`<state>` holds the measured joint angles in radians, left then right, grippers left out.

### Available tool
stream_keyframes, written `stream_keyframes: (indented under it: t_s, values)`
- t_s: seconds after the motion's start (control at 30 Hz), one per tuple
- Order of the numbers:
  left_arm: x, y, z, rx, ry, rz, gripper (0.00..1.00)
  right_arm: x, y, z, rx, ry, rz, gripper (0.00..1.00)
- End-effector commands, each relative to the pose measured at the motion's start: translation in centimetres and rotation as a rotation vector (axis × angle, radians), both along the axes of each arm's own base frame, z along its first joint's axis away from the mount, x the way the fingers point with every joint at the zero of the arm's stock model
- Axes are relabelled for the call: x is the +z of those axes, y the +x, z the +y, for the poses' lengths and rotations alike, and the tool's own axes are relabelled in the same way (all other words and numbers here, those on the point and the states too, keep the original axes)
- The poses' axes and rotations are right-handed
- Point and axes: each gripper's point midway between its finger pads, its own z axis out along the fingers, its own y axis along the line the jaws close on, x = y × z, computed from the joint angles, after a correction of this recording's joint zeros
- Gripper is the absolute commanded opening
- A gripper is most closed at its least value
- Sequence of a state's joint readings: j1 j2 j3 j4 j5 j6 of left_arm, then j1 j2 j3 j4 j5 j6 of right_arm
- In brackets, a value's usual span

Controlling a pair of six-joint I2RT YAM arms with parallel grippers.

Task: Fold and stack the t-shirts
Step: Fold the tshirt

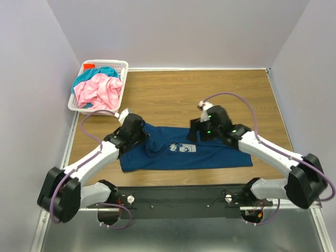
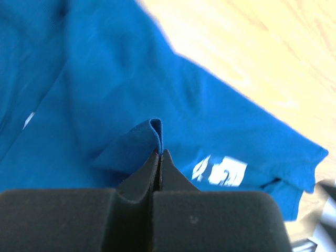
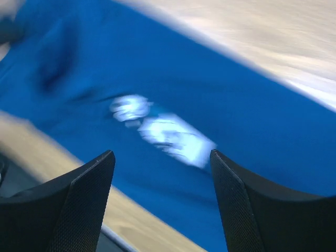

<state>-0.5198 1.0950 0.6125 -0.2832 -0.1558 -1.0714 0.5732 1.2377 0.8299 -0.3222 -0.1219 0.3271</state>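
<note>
Soft dark blue t-shirt (image 1: 210,155) flat on wood-grain desk (image 1: 210,89). Left end effector (image 2: 159,153) clamped on peaked cloth fold, clear only from its wrist; right end effector (image 3: 161,155) apart above the shirt.

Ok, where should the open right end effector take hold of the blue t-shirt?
Likely the right-hand edge of the blue t-shirt, approached from the right: the cloth lies flat there, so only an edge lets a finger slip under. The left end effector holds a fold on the left side.
</note>
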Motion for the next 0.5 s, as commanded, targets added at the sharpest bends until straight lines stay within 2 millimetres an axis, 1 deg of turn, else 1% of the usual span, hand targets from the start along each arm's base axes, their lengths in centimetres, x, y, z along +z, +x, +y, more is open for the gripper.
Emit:
stream_keyframes:
  t_s: [0.0,0.03,0.07,0.1,0.17,0.23,0.27,0.3,0.33,0.4,0.43,0.47]
  values:
    - [1.6,4.1,-1.1,-0.025,0.036,-0.064,0.00,0.7,-1.1,8.0,0.210,0.021,-0.119,0.78]
    - [0.8,4.7,-0.9,-0.016,0.056,-0.046,0.00,0.6,-1.2,9.3,0.230,0.022,-0.135,0.78]
    - [1.4,5.5,-1.2,-0.021,0.052,-0.069,0.00,-0.5,-2.0,10.8,0.262,0.002,-0.123,0.76]
    - [0.8,5.9,-1.2,-0.023,0.060,-0.056,0.00,-0.9,-2.1,11.7,0.277,-0.001,-0.114,0.75]
    - [1.0,7.2,-0.8,0.002,0.064,-0.065,0.00,-1.9,-2.5,13.5,0.311,-0.027,-0.108,0.73]
    - [1.0,7.9,-0.8,0.012,0.069,-0.067,0.00,-2.3,-2.2,14.1,0.308,-0.046,-0.117,0.73]
    - [1.5,8.5,-1.0,0.011,0.064,-0.079,0.00,-2.5,-2.4,14.7,0.319,-0.047,-0.116,0.73]
    - [1.5,8.8,-1.1,0.005,0.066,-0.076,0.00,-2.6,-2.0,15.0,0.308,-0.060,-0.134,0.73]
    - [0.7,9.0,-1.3,-0.003,0.080,-0.056,0.00,-2.6,-1.6,15.9,0.315,-0.057,-0.145,0.71]
    - [0.5,9.5,-1.7,-0.020,0.079,-0.045,0.00,-2.8,-2.3,17.4,0.353,-0.054,-0.158,0.70]
    - [-0.5,9.5,-1.8,-0.026,0.087,-0.022,0.00,-3.1,-2.1,18.5,0.374,-0.059,-0.172,0.69]
    - [-0.4,9.7,-2.2,-0.039,0.077,-0.017,0.00,-3.3,-2.9,19.4,0.397,-0.063,-0.183,0.69]
